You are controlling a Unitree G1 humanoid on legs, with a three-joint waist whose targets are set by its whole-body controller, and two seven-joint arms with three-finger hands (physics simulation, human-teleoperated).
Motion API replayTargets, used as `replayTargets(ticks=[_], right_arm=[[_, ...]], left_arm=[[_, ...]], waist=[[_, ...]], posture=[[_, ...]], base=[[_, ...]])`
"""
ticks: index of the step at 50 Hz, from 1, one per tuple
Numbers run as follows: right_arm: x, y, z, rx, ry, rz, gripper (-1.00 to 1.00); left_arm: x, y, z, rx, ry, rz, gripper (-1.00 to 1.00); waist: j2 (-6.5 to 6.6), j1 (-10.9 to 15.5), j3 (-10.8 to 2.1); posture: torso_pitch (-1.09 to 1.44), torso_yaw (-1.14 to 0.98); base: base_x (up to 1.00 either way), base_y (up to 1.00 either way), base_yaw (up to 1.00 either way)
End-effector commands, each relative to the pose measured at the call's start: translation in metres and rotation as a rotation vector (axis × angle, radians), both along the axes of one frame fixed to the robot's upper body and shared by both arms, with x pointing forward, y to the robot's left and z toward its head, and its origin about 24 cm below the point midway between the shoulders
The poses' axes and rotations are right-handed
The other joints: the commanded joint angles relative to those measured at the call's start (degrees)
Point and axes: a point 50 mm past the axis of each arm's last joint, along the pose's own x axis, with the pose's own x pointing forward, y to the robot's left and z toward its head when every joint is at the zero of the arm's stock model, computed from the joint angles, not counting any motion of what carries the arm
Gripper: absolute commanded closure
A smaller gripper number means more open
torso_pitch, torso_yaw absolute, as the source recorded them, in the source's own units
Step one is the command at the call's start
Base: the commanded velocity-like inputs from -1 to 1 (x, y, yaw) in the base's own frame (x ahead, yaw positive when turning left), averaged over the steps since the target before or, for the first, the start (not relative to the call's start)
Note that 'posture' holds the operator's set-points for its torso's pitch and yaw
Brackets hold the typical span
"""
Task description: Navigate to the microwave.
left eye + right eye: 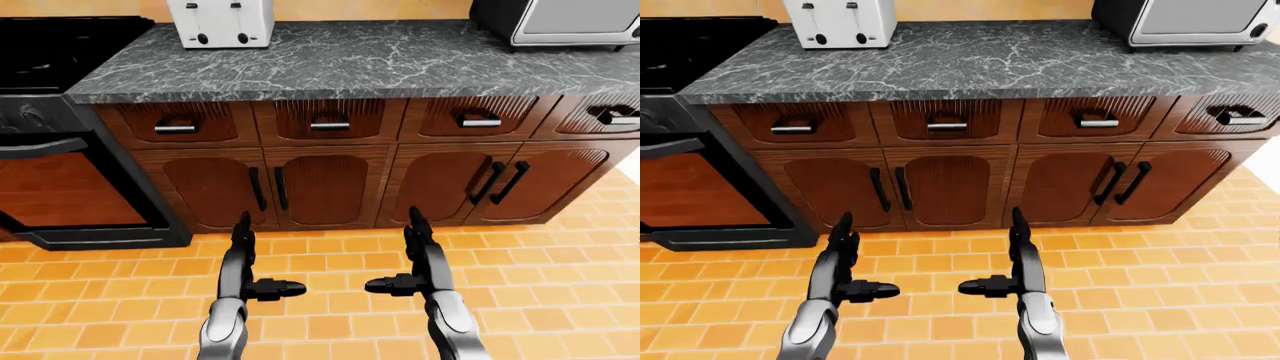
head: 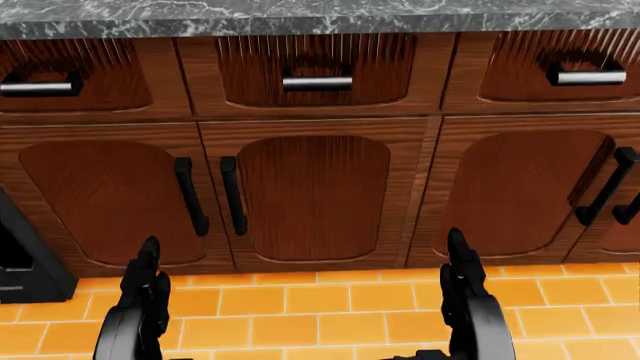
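Note:
A silver and black boxy appliance [image 1: 560, 21] that looks like the microwave stands on the dark marble counter [image 1: 380, 64], at the top right of the left-eye view, partly cut off by the edge. It also shows in the right-eye view [image 1: 1185, 19]. My left hand [image 1: 265, 259] and right hand [image 1: 398, 255] are held low over the floor at the bottom of the view. Both are open and empty, with fingers straight and thumbs pointing inward. The head view shows cabinet doors and the tops of both hands.
A white toaster [image 1: 220, 22] stands at the counter's top left. A black stove with an oven door [image 1: 60, 172] is at the left. Brown drawers and cabinet doors [image 1: 325, 180] run below the counter. Orange tiled floor [image 1: 330, 262] lies between me and them.

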Motion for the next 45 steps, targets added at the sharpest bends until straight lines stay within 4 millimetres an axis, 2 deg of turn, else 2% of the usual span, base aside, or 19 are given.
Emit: replayTargets(ticks=[1, 3, 4, 5, 7, 8, 28, 29, 30, 32, 39, 45], right_arm=[[0.0096, -0.0001, 0.0293, -0.020, -0.161, 0.004, -1.00], [0.0082, -0.0002, 0.0310, -0.019, -0.160, 0.007, -1.00], [0.0078, -0.0001, 0.0317, -0.015, -0.159, 0.008, -1.00], [0.0078, 0.0006, 0.0301, -0.006, -0.156, 0.016, -1.00], [0.0079, 0.0005, 0.0303, 0.002, -0.159, 0.018, -1.00], [0.0078, 0.0007, 0.0313, 0.005, -0.159, 0.019, -1.00], [0.0079, -0.0001, 0.0308, -0.002, -0.156, 0.016, -1.00], [0.0078, -0.0001, 0.0312, -0.001, -0.155, 0.017, -1.00], [0.0074, 0.0000, 0.0319, -0.001, -0.155, 0.018, -1.00], [0.0076, 0.0001, 0.0308, -0.002, -0.153, 0.019, -1.00], [0.0079, 0.0005, 0.0288, 0.000, -0.149, 0.022, -1.00], [0.0079, 0.0003, 0.0297, -0.001, -0.148, 0.021, -1.00]], left_arm=[[0.0094, -0.0011, 0.0322, 0.002, -0.171, -0.009, -1.00], [0.0094, -0.0011, 0.0322, 0.002, -0.171, -0.009, -1.00], [0.0094, -0.0011, 0.0322, 0.002, -0.171, -0.009, -1.00], [0.0094, -0.0011, 0.0322, 0.002, -0.171, -0.009, -1.00], [0.0094, -0.0011, 0.0322, 0.002, -0.171, -0.009, -1.00], [0.0094, -0.0011, 0.0322, 0.002, -0.171, -0.009, -1.00], [0.0094, -0.0011, 0.0322, 0.002, -0.171, -0.009, -1.00], [0.0094, -0.0011, 0.0322, 0.002, -0.171, -0.009, -1.00], [0.0094, -0.0011, 0.0322, 0.002, -0.171, -0.009, -1.00], [0.0094, -0.0011, 0.0322, 0.002, -0.171, -0.009, -1.00], [0.0094, -0.0011, 0.0322, 0.002, -0.171, -0.009, -1.00], [0.0094, -0.0011, 0.0322, 0.002, -0.171, -0.009, -1.00]], waist=[[-0.45, -0.12, -0.05], [-0.05, 0.39, -3.54], [-0.11, 0.38, -2.99], [-0.38, 0.41, -0.97], [-0.44, 0.40, -3.93], [-0.44, 0.41, -4.27], [-0.20, 0.41, -5.16], [0.13, 0.36, -6.03], [0.04, 0.38, -5.19], [0.19, 0.32, -4.58], [0.88, 0.13, -3.90], [-0.12, 0.15, -3.38]], posture=[[0.00, 0.00], [0.00, 0.00], [0.00, 0.00], [0.00, 0.00], [0.00, 0.00], [0.00, 0.00], [0.00, 0.00], [0.00, 0.00], [0.00, 0.00], [0.00, 0.00], [0.00, 0.00], [0.00, 0.00]], base=[[0.00, 0.00, 0.00], [0.00, 0.00, 0.00], [0.00, 0.00, 0.00], [0.00, 0.00, 0.00], [0.00, 0.00, 0.00], [0.00, 0.00, 0.00], [0.00, 0.00, 0.00], [0.00, 0.06, 0.00], [0.00, 0.08, 0.00], [0.00, 0.09, 0.00], [0.00, 0.14, 0.00], [0.00, 0.18, 0.00]])
